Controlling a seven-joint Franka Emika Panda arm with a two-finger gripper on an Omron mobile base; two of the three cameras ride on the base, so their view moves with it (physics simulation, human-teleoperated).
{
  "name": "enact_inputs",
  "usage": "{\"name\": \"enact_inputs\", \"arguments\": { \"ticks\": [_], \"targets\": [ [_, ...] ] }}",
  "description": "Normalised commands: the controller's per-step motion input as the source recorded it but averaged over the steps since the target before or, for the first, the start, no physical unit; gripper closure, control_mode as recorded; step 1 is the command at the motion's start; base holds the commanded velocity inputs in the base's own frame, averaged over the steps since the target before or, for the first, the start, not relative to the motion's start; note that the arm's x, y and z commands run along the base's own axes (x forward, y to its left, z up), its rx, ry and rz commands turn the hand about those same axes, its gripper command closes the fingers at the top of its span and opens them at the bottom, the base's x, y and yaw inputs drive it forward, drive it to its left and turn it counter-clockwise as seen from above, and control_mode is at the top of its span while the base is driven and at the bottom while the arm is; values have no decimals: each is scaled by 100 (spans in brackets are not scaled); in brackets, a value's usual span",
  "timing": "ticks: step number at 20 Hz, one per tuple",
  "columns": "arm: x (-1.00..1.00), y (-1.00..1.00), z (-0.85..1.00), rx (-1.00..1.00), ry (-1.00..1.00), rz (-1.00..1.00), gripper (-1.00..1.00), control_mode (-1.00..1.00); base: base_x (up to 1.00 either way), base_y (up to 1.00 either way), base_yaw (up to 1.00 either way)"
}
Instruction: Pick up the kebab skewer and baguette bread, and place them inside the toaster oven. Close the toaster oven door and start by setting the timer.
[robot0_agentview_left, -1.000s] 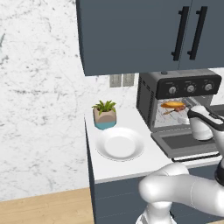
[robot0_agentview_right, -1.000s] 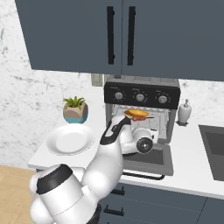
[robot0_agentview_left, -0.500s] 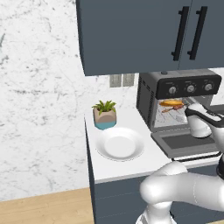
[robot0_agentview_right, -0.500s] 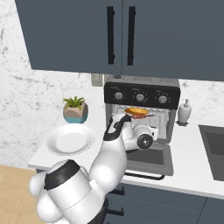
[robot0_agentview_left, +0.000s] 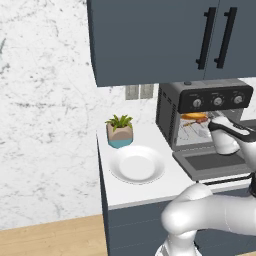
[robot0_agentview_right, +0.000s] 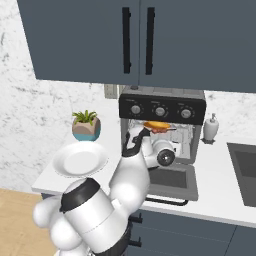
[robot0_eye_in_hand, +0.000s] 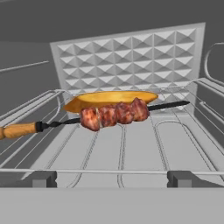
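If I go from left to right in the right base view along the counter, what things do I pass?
Potted plant → white plate → toaster oven → soap bottle → sink.

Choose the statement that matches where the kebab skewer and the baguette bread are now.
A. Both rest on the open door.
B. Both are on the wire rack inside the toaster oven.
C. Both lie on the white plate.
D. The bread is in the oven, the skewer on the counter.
B: the hand view shows the kebab skewer and the baguette bread together on the wire rack inside the toaster oven.
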Motion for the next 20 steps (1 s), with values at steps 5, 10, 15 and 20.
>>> {"name": "enact_inputs", "arguments": {
  "ticks": [5, 10, 15, 20],
  "targets": [
    [16, 0, 0, 0, 0, 0, -100, -100, 0, 0, 0],
    [17, 0, 0, 0, 0, 0, -100, -100, 0, 0, 0],
    [15, 0, 0, 0, 0, 0, -100, -100, 0, 0, 0],
    [14, 0, 0, 0, 0, 0, -100, -100, 0, 0, 0]
  ]
}}
